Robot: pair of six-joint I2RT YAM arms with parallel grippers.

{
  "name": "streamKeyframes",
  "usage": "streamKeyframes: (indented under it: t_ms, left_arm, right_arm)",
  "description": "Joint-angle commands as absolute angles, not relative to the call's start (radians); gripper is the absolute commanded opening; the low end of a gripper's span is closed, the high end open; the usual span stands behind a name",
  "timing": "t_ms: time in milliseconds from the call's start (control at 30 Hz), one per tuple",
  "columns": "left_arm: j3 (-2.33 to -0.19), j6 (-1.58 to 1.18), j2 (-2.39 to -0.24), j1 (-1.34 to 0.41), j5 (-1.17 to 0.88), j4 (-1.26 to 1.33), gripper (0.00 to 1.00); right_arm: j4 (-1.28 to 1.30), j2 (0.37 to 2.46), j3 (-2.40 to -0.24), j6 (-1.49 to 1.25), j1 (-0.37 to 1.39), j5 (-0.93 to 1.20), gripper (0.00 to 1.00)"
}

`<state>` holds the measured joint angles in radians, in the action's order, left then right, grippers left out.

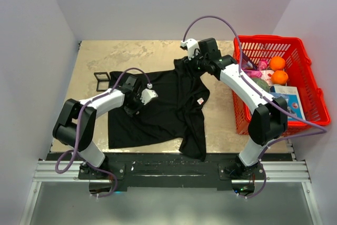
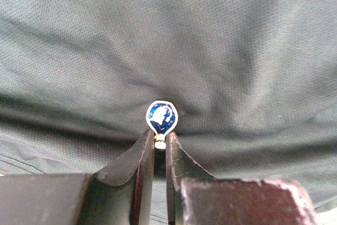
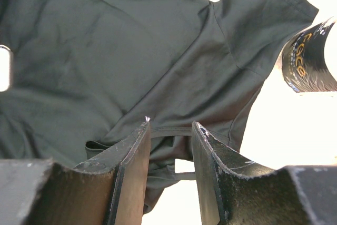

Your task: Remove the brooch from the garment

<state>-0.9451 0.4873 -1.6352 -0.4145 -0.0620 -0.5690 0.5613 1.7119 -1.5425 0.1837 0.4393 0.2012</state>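
The plain black short-sleeved cloth T-shirt (image 1: pixel 174 104) lay across the middle of the tan table (image 1: pixel 137 54). Left of it, apart, lay a black square open frame (image 1: pixel 97 81). To its right stood a red plastic basket (image 1: pixel 268 37) with two round oranges (image 1: pixel 277 62) inside. The tiny round metal brooch (image 2: pixel 162 117) sat on the shirt's left half, at the left gripper's (image 2: pixel 160 138) fingertips. The right gripper (image 1: pixel 192 61) stood at the shirt's far edge.

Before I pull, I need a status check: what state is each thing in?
Small round blue-and-white brooch: on the shirt, its stub pinched.
Black cloth T-shirt: spread on table, rumpled.
Left gripper: shut on brooch.
Right gripper: open, tips in the air over shirt's far edge.
Red plastic basket: upright, filled.
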Motion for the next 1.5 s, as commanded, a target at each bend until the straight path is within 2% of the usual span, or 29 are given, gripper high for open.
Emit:
streamKeyframes:
  t_ms: [0, 367, 533, 700, 867, 1100, 1467]
  left_arm:
    - [-0.988, 0.456, -1.571, -0.413, -0.100, -0.584, 0.08]
    - [-0.982, 0.411, -1.425, -0.348, -0.201, -0.565, 0.07]
    - [-0.954, 0.353, -1.336, -0.259, -0.356, -0.505, 0.09]
    - [-0.844, 0.243, -1.287, -0.253, -0.471, -0.379, 0.11]
    - [-0.853, 0.277, -1.255, -0.232, -0.315, -0.426, 0.09]
    - [-0.841, 0.333, -1.229, -0.075, -0.135, -0.459, 0.07]
    - [-1.066, 0.305, -1.509, 0.041, -0.003, -0.384, 0.07]
  right_arm:
    - [0.534, 1.677, -1.554, 0.184, 0.439, 0.209, 0.41]
    - [0.532, 1.684, -1.560, 0.181, 0.437, 0.218, 0.41]
    - [0.534, 1.690, -1.565, 0.181, 0.437, 0.222, 0.41]
    - [0.546, 1.700, -1.566, 0.172, 0.439, 0.251, 0.41]
    - [0.549, 1.672, -1.530, 0.172, 0.440, 0.249, 0.42]
    - [0.529, 1.664, -1.505, 0.156, 0.443, 0.256, 0.42]
    - [0.531, 1.701, -1.572, 0.147, 0.443, 0.255, 0.43]
